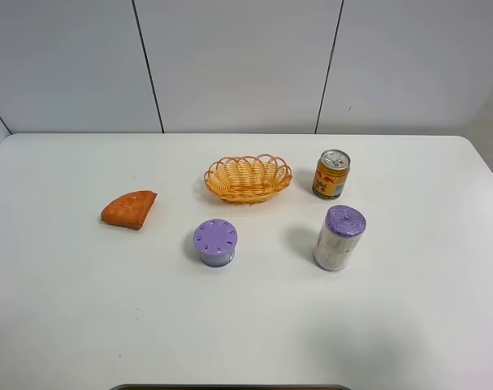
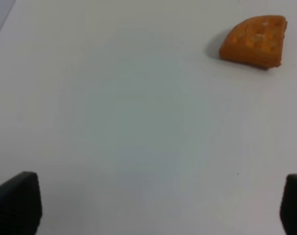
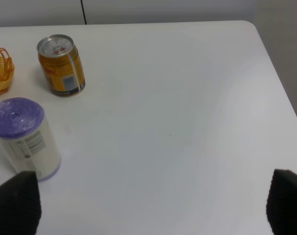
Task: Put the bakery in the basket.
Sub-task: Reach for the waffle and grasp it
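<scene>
The bakery (image 1: 130, 209) is an orange-brown wedge with a grid top. It lies on the white table at the left, apart from the basket (image 1: 248, 178), a yellow-orange woven oval at the middle back, empty. The bakery also shows in the left wrist view (image 2: 256, 40), well ahead of my left gripper (image 2: 153, 205), whose fingertips (image 2: 16, 203) stand wide apart, open and empty. My right gripper (image 3: 148, 205) is open and empty; a bit of the basket's rim (image 3: 0, 71) shows in its view. Neither gripper shows in the exterior high view.
A short purple-lidded tub (image 1: 215, 242) stands in front of the basket. An orange drink can (image 1: 331, 174) stands right of the basket, also seen in the right wrist view (image 3: 61, 65). A tall white tub with a purple lid (image 1: 339, 237) stands in front of the can.
</scene>
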### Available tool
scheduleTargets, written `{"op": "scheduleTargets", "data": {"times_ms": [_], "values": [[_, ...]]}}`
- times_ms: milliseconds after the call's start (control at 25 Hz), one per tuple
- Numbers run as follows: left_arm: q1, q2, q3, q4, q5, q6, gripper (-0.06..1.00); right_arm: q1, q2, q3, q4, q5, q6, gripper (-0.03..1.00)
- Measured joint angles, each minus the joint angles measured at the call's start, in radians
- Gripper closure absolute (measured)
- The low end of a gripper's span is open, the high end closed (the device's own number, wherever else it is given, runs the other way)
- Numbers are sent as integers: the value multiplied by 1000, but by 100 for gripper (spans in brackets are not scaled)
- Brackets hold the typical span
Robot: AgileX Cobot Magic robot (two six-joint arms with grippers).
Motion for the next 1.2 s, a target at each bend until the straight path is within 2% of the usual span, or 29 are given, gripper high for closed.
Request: {"op": "scheduleTargets", "data": {"times_ms": [240, 680, 1200], "values": [[0, 117, -50, 0, 1, 1, -5, 0, 0, 0, 0, 0, 0, 6], [0, 558, -234, 0, -6, 76, -5, 0, 0, 0, 0, 0, 0, 6], [0, 1104, -454, -109, -127, 229, -5, 0, 0, 0, 0, 0, 0, 6]]}}
